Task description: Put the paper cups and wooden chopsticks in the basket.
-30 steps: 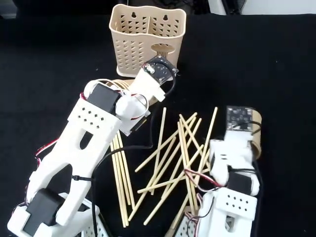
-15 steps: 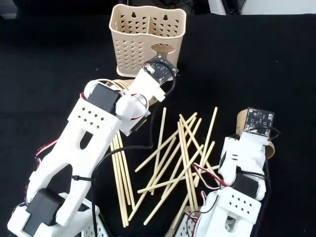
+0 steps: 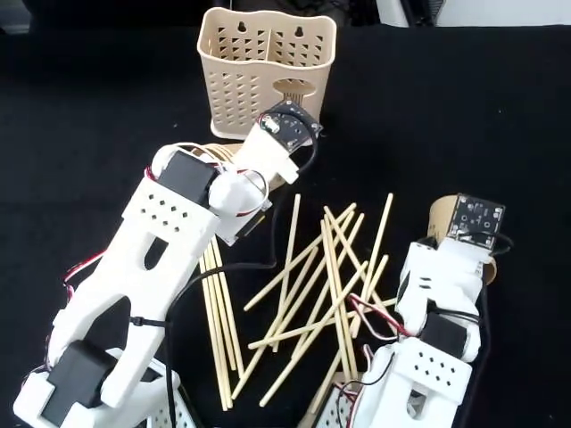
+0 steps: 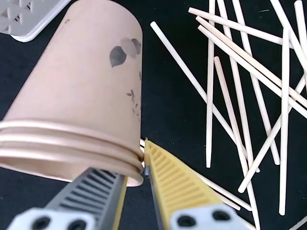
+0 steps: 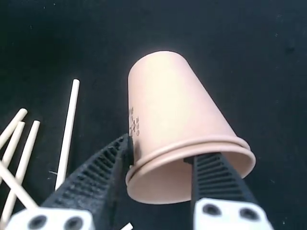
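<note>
A stack of paper cups [image 4: 81, 86] lies on its side beside the beige basket [image 3: 268, 71]. My left gripper [image 4: 136, 165] is shut on the stack's rim, one finger inside and the yellow one outside. Another paper cup [image 5: 172, 110] lies on its side at the right of the table [image 3: 439, 217], and my right gripper [image 5: 160, 153] is closing on it near the rim, one black finger inside and the other outside. Several wooden chopsticks [image 3: 321, 276] lie scattered between the two arms. A straighter bundle of chopsticks [image 3: 219, 312] lies partly under the left arm.
The basket stands upright at the back centre, with two compartments and perforated walls. Its corner [image 4: 29, 19] shows close to the stacked cups. The black cloth [image 3: 464, 107] stretches bare to the right of the basket and behind the right arm.
My right gripper has swung to the right, and the paper cup in it has shifted with it. The left arm and the stacked cups have not moved.
</note>
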`<action>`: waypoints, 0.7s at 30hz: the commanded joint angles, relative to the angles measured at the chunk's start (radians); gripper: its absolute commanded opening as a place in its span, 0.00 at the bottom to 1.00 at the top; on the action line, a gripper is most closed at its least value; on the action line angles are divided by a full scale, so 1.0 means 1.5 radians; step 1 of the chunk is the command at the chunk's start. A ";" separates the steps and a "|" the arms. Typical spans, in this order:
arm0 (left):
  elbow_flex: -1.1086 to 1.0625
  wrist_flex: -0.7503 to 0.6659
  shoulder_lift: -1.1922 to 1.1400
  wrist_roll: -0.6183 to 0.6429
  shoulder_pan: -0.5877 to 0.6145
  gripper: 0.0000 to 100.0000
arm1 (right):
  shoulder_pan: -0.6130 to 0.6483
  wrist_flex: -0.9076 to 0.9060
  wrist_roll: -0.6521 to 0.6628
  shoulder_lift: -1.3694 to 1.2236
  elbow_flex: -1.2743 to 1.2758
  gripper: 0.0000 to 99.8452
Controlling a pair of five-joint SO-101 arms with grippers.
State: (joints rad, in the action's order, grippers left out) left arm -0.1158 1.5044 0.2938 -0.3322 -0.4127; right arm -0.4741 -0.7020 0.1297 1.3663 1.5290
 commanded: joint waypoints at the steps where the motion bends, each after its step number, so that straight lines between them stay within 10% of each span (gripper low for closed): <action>1: 0.004 0.004 0.028 0.000 -0.001 0.03 | -0.009 0.018 -0.003 -0.004 -0.004 0.12; 21: 0.004 0.003 0.028 0.000 -0.001 0.03 | -0.088 0.086 0.154 -0.003 -0.079 0.01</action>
State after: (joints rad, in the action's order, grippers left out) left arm -0.1158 1.5044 0.2938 -0.3322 -0.4127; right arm -0.5892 -0.5286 0.3168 1.3663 1.5413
